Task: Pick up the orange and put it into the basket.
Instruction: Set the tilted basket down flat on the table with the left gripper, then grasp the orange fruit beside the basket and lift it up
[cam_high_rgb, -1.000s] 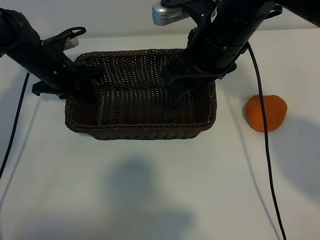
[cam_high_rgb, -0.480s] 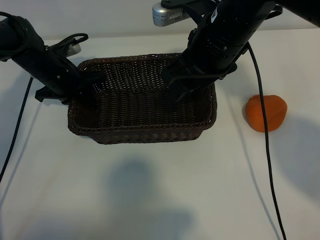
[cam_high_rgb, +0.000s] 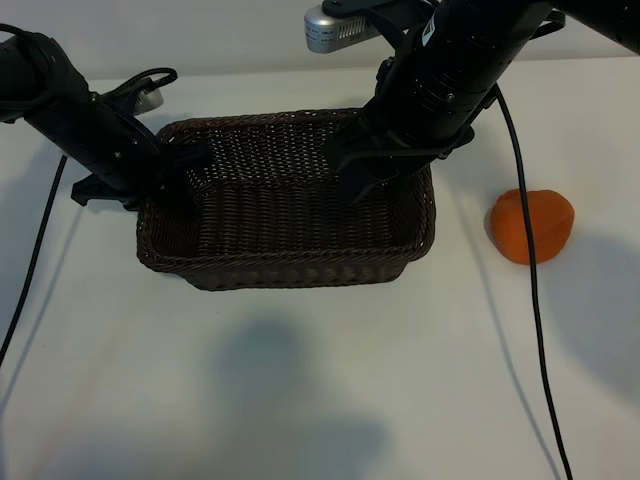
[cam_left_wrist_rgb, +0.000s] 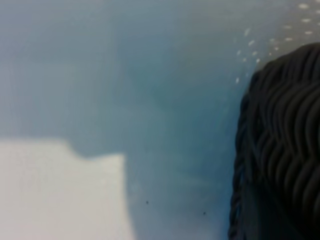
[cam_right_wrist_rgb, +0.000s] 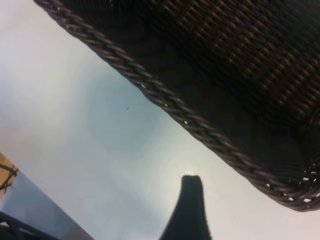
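The orange (cam_high_rgb: 533, 226) lies on the white table, to the right of the basket (cam_high_rgb: 290, 270) and apart from it. The dark wicker basket sits mid-table with nothing in it. My left gripper (cam_high_rgb: 178, 168) is at the basket's left rim, shut on it; the left wrist view shows only that woven rim (cam_left_wrist_rgb: 280, 150), not the fingers. My right gripper (cam_high_rgb: 360, 185) hangs open over the basket's right inner side, holding nothing. One right finger (cam_right_wrist_rgb: 190, 210) shows beside the braided rim (cam_right_wrist_rgb: 200, 127). The orange appears in neither wrist view.
A black cable (cam_high_rgb: 530, 300) runs from the right arm across the table, passing in front of the orange. Another cable (cam_high_rgb: 30, 260) hangs by the left arm. A silver unit (cam_high_rgb: 335, 25) sits at the back. The table's edge (cam_right_wrist_rgb: 30, 215) shows in the right wrist view.
The left arm moved slightly down, and the basket moved a little with it. The right arm and the orange stayed put.
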